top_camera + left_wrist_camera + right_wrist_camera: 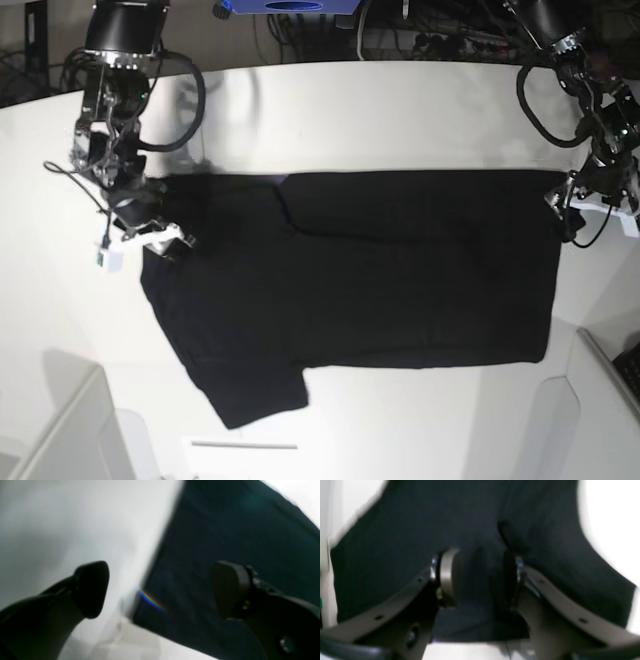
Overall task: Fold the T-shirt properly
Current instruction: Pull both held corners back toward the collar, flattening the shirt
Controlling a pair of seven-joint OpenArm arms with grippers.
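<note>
- Start at the left of the base view: your right gripper (pixel 160 232) moves well above the T-shirt (pixel 400 270) at its sleeve-side corner, just past the far edge of the cloth. From its wrist camera, the jaws stand partly apart with black fabric showing between and behind the pads (pixel 448 576). The cloth merely lies under them, so you have no grip there.
- In the middle, the T-shirt lies spread across the white table (pixel 400 100), plain black side up, its length running across the view. One sleeve (pixel 250 385) angles toward the near edge at lower left. A faint line across the upper body suggests a layer turned over along the far edge. No print shows.
- That layout suits a long-edge fold: with an arm at each end of the far edge, you can carry both corners together and keep the hem straight.
- At the right, your left gripper (pixel 572 205) hovers beside the far corner of the shirt's straight end. Its wrist view shows the jaws spread wide, one fingertip (pixel 91 588) over bare table, the other over cloth, holding nothing.
- In my judgement you need a firm pinch at both corners before lifting.
</note>
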